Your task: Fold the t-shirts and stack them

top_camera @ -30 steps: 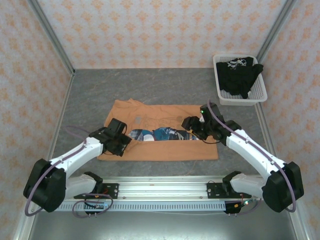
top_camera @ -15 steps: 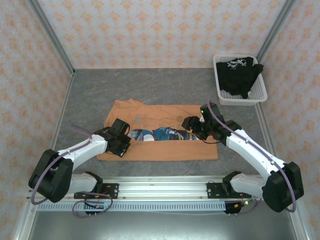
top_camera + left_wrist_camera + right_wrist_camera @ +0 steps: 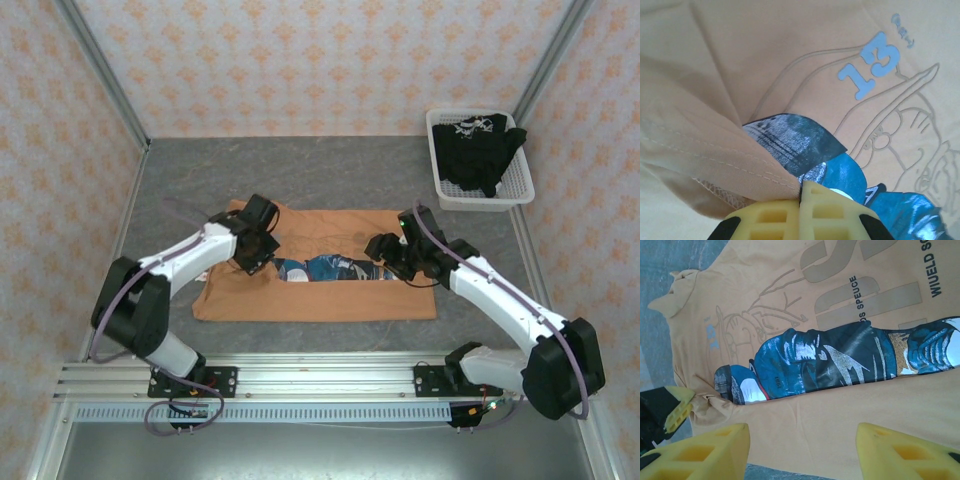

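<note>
Nearby, a white basket (image 3: 478,203) holds the black t-shirt (image 3: 478,152).

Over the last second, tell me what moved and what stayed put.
The left gripper, shut on a fold of the orange t-shirt, swung from the shirt's near left edge toward its far side, carrying that cloth along. The right gripper stayed open by the print; the black t-shirt stayed in the basket.

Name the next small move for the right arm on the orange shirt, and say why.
Probably lower the right gripper and pinch the folded edge of the orange t-shirt on its side. The left gripper is shut on a raised fold of hem, while the right one's fingers stand apart above the cloth, gripping nothing.
</note>
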Controlling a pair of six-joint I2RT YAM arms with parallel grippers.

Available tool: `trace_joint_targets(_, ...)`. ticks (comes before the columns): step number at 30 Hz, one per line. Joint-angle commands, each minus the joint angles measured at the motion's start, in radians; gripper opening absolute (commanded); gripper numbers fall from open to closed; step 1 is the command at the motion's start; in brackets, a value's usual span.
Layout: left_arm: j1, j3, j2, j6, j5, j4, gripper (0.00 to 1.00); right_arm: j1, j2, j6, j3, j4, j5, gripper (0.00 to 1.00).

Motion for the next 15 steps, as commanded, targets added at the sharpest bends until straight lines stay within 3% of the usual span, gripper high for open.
trace_joint_targets(1, -0.024, 0.150, 0.108, 0.184, -0.075, -0.151, 0.00, 0.000, 0.005, 0.012, 0.022, -0.029, 0.030, 0.58)
trace_joint_targets(8, -0.083, 0.413, 0.316, 0.386, -0.140, -0.311, 0.01, -0.005, 0.002, 0.016, 0.008, -0.036, 0.021, 0.58)
trace_joint_targets(12, -0.122, 0.476, 0.302, 0.429, -0.228, -0.350, 0.51, -0.006, 0.002, 0.018, -0.004, -0.034, 0.018, 0.58)
trace_joint_targets(13, -0.126, 0.475, 0.280, 0.424, -0.249, -0.354, 0.57, -0.006, 0.002, 0.019, -0.005, -0.033, 0.018, 0.58)
trace_joint_targets(15, -0.129, 0.451, 0.206, 0.404, -0.279, -0.353, 0.61, -0.007, 0.002, 0.021, -0.014, -0.028, 0.017, 0.58)
